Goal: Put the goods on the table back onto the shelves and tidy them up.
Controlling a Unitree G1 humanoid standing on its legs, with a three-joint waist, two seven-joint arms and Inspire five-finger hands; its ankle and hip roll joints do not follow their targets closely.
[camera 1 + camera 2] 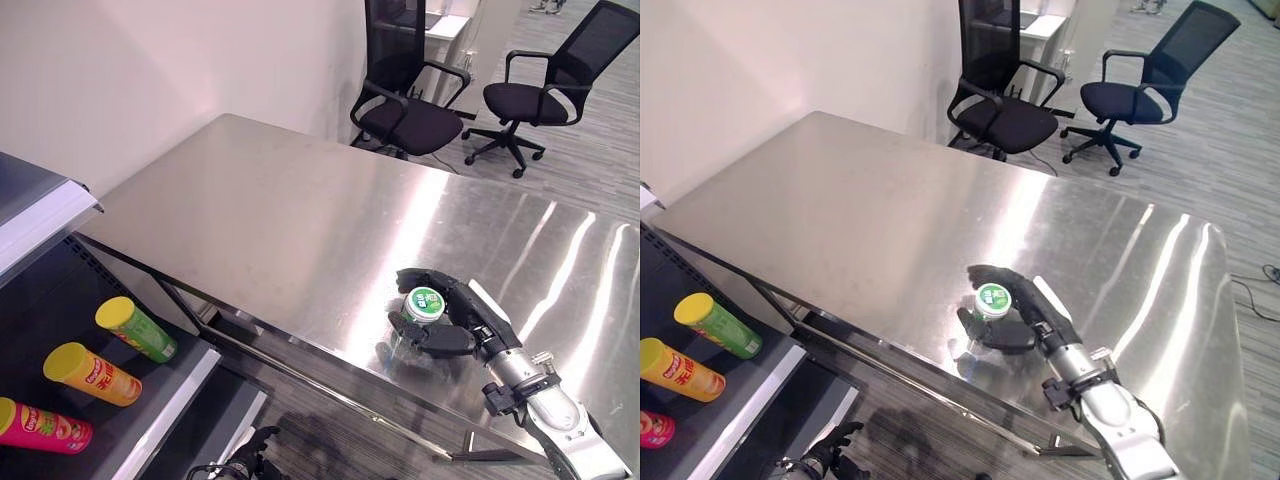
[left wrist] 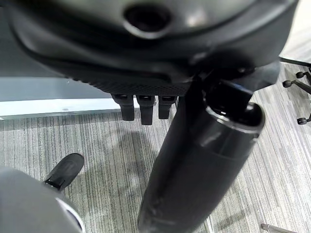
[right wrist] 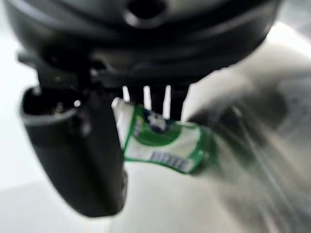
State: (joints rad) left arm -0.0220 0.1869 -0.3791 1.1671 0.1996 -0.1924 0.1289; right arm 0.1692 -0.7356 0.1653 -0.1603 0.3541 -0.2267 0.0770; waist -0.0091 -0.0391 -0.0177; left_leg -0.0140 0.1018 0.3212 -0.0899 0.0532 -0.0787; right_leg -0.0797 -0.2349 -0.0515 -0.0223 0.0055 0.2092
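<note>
Low in the frame's right, my right hand (image 1: 455,318) curls around the small green-lidded tub (image 1: 423,303) on the steel table (image 1: 300,220) — light, rigid, probably slick — so I'd grip its sides; left hand (image 2: 146,104) dangles relaxed.

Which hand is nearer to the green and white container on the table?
Right. The right hand is curled around the green and white container on the table; the left hand hangs low beside the shelf, far off.
</note>
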